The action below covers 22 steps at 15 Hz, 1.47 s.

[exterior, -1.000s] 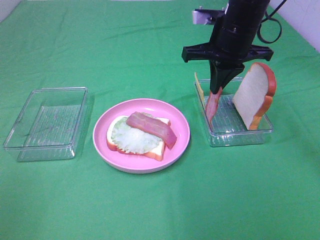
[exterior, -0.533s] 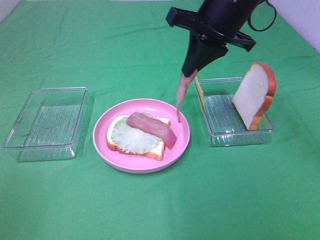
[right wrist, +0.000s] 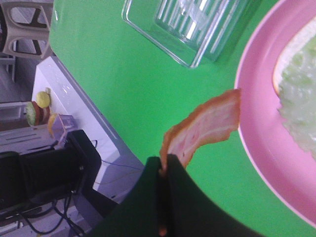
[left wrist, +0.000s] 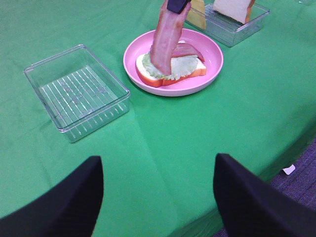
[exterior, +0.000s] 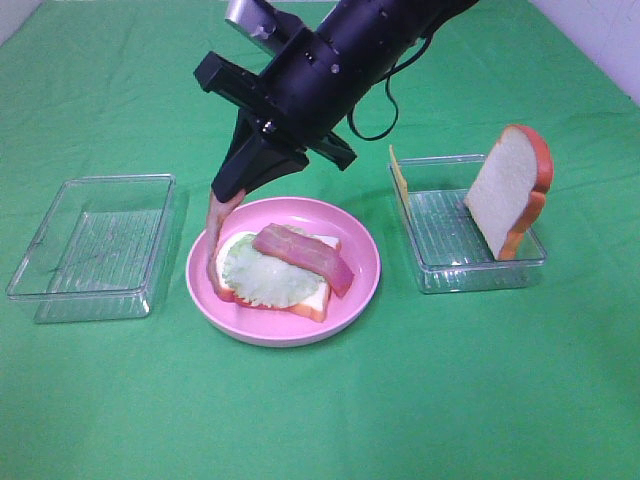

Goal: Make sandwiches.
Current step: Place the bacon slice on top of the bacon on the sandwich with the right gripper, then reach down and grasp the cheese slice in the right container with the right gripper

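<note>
The right arm (exterior: 345,45) reaches across the middle from the far right, angled downward toward the left. The right gripper (exterior: 229,190) points down, its jaws closed tight on the upper end of a hanging bacon strip (right wrist: 207,126). The left gripper (left wrist: 158,165) has its two black fingers (left wrist: 69,197) spread wide apart, with nothing between them.

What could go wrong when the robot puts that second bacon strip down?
1. The right hand pinches only the top end of the hanging bacon strip, which dangles by the pink plate's left rim, not over the lettuce. Released here, it might flop onto the rim or the green cloth.
2. Its loose lower end could drag against the bottom bread slice and push it, or knock the bacon strip already lying on top askew.
</note>
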Tool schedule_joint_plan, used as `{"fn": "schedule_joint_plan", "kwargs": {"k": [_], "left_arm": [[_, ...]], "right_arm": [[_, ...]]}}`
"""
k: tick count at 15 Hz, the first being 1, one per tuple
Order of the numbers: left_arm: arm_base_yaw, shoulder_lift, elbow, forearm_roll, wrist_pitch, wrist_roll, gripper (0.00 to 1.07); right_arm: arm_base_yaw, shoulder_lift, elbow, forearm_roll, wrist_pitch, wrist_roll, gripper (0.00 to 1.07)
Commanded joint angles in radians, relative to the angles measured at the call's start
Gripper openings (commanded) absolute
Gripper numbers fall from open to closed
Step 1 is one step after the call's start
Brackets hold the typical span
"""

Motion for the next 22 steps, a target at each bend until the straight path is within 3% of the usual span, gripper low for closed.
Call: {"fn": "schedule_joint_plan", "kwargs": {"k": [1,3,8,11,15,19,22], "left_arm": [[-0.002,-0.023,0.002,-0.003,-0.012,0.000,0.62],[-0.002,-0.024,0.002,-0.003,-0.012,-0.001,0.62],[-0.002,-0.024,0.002,-0.003,-0.012,-0.001,0.62],[-0.002,-0.024,0.002,-0.003,-0.012,-0.001,0.62],[-0.002,-0.024,0.002,-0.003,-0.012,-0.001,0.62],[-0.002,-0.024,0.002,-0.003,-0.012,-0.001,0.62],[-0.002,-0.024,0.002,-0.003,-0.012,-0.001,0.62]], "right_arm": [[-0.001,0.045,-0.006,0.082,-0.046,-0.059,0.00],[-0.004,0.073,-0.006,0.038,-0.067,-0.044,0.00],[-0.002,0.082,-0.006,-0.275,-0.155,0.188,0.04],[-0.002,0.082,-0.006,-0.379,-0.164,0.254,0.35],[-0.002,0.076,-0.007,-0.449,-0.161,0.261,0.63],[-0.003,0.014,-0.009,-0.533,-0.115,0.307,0.65],[-0.003,-0.009,-0.064,-0.697,0.017,0.430,0.64]]}}
